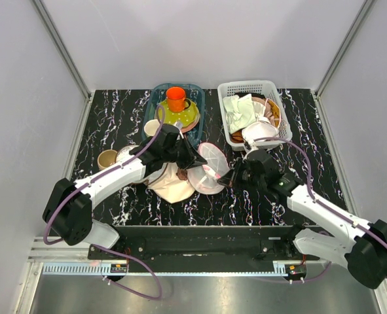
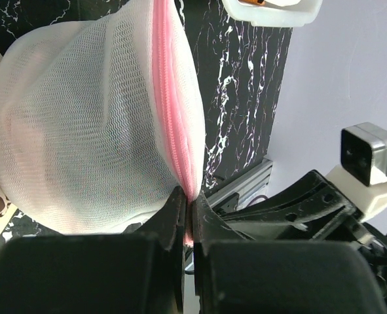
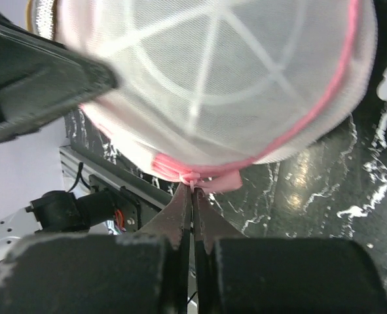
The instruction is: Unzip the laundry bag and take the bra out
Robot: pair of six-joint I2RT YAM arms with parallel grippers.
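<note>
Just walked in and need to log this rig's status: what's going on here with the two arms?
Both arms are working on the laundry bag in the middle of the table. The left gripper is shut on its pink rim. The right gripper is shut on a small pink tab at the rim, apparently the zipper pull. Where the wrist views show it, the zip looks closed, so unzipping seems about to begin.

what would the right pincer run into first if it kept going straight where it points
The laundry bag: the right pincer is shut right at its pink rim, so going on would likely press straight into the white mesh, though depth is hard to judge.
</note>
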